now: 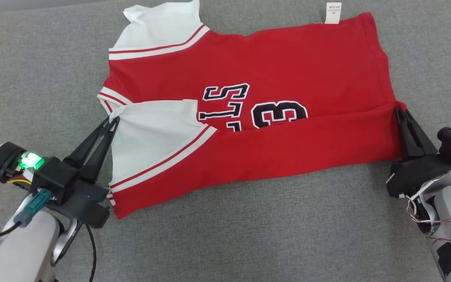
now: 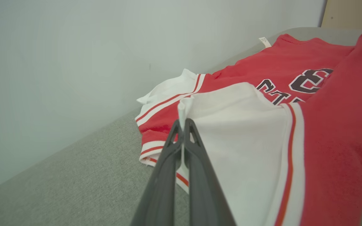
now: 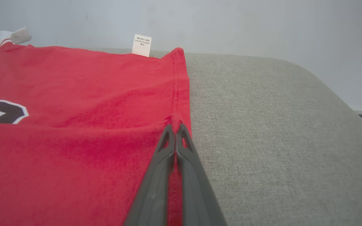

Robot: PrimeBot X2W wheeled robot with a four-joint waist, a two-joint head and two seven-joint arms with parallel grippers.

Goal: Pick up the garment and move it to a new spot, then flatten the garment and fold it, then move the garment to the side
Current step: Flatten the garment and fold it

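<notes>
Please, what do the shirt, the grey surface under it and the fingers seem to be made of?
Shirt: soft matte knit, likely cotton; a fuzzy nap and a stitched hem show.
Surface: grey woven upholstery cloth, matte; the coarse weave is visible and the edge is rounded as if padded.
Fingers: dark grey, probably moulded plastic; smooth with a faint sheen.

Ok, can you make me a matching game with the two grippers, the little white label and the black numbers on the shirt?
Things:
1 left gripper
2 right gripper
3 white label
4 black numbers

Where or how:
A at the shirt's far edge
B partly under the folded red flap
C shut on the white sleeve
D shut on the red hem

Pairs: 1-C, 2-D, 3-A, 4-B.
</notes>
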